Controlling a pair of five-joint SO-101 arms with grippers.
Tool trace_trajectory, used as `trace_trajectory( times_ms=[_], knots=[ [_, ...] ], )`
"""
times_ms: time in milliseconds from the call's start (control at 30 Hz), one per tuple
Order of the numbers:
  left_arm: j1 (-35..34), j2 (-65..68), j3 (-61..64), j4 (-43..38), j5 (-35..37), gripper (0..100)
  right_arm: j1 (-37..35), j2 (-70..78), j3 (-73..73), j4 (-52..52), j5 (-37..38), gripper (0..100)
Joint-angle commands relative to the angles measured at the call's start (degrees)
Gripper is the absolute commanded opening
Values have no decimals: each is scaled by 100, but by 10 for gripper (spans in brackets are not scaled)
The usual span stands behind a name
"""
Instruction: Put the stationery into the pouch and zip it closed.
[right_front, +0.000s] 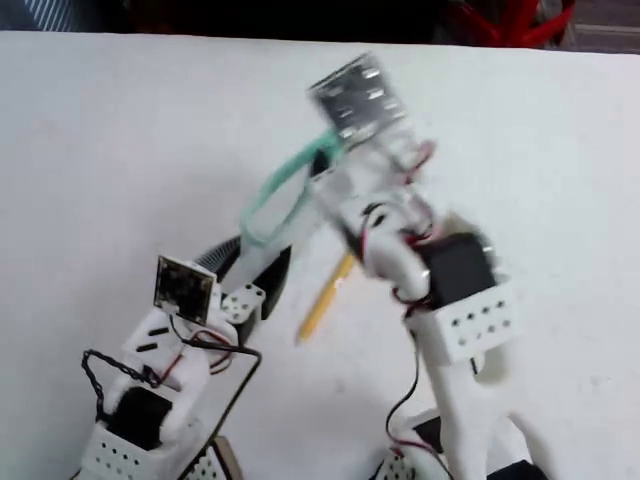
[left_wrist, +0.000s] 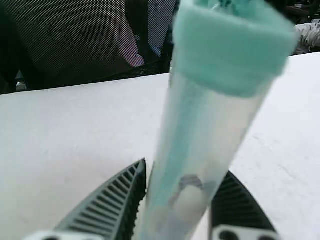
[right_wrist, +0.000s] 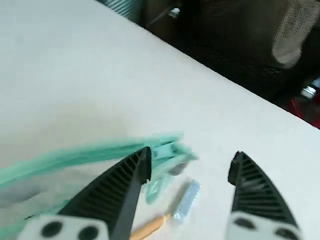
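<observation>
Pouch (left_wrist: 215, 100) sits pinched at one end in the left gripper (left_wrist: 185, 170), long axis running toward the right gripper (right_wrist: 191, 154), spread over its far end; pencil (right_wrist: 150, 227) lies just beside, under the right arm.

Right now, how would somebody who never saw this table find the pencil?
Start at the white table, then find the clear pouch with the green edge near its middle. The pencil lies flat on the table right beside it. It is the only thin yellow stick there.
</observation>
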Motion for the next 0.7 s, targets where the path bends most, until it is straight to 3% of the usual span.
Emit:
trace_trajectory(
  times_ms=[0, 67, 167, 433, 667],
  knots=[
    [-13, -40, -273, 18, -44, 191, 1244, -48, -35, -295, -800, 247],
    [-13, -40, -273, 18, -44, 190, 1692, 154, 316, -602, -1240, 247],
    [-22, -40, -273, 18, -53, 171, 1807, 734, 809, -1130, -1345, 247],
    [-268, -40, -273, 9, -53, 167, 1270, 2932, 1020, -1851, -1345, 247],
    [-286, -40, -264, -176, -44, 167, 1156, 3855, 484, -1956, -1345, 247]
  ],
)
